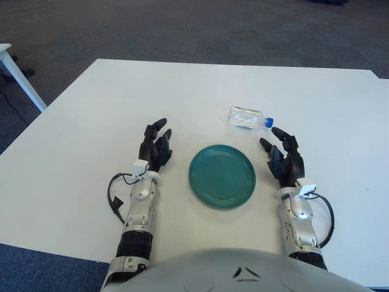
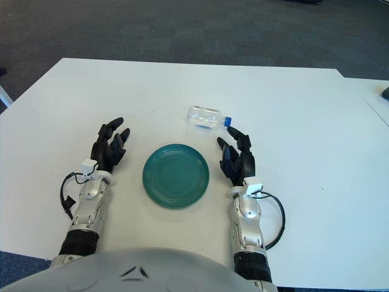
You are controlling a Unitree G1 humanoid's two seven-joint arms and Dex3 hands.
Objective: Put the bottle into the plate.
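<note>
A clear plastic bottle point(image 1: 247, 118) with a blue cap lies on its side on the white table, just beyond the plate and a little to its right. A dark green plate point(image 1: 222, 176) sits empty at the table's front middle. My right hand point(image 1: 284, 157) rests to the right of the plate, fingers spread and empty, its fingertips a short way in front of the bottle's cap. My left hand point(image 1: 155, 146) lies to the left of the plate, fingers relaxed and empty.
The white table point(image 1: 91, 121) stretches wide around the plate; its far edge and left edge border dark carpet. A second white table's corner point(image 1: 7, 58) shows at the far left. Black cables loop beside both wrists.
</note>
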